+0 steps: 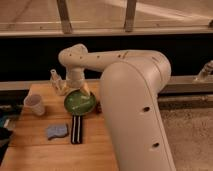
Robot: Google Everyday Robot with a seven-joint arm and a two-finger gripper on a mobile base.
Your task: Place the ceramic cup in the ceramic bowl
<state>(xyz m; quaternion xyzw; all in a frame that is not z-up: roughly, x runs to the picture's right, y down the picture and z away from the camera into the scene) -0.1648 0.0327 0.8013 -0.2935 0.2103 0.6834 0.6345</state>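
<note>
Currently the gripper (84, 90) is hanging off the down-turned wrist, just over the far rim of the ceramic bowl (80, 102), and it's open. The ceramic cup (35, 104) is standing upright on the wooden table (37, 150) near the left edge, well apart from the bowl and not in the gripper's hold. So I'm reading the step in hand as the reach for the cup, with the task barely started.

Doing it well, as I'm judging it: travelling left above bowl-rim height, staying clear of the slim pale bottle (55, 80) standing behind, then coming straight down over the cup and gripping it centred. The cup is looking off-white, smooth and slightly tapering. A glazed wall is probably slipping under a light squeeze, so I'm favouring a firm hold.

The bowl is shallow, round and green with a dark rim, and it's looking glossy. Ceramic on ceramic is likely chipping, so I'm recommending lowering the cup into the middle, not dropping it.

A blue sponge (56, 131) and a dark ribbed strip (76, 129) are lying in front of the bowl, out of the path
</note>
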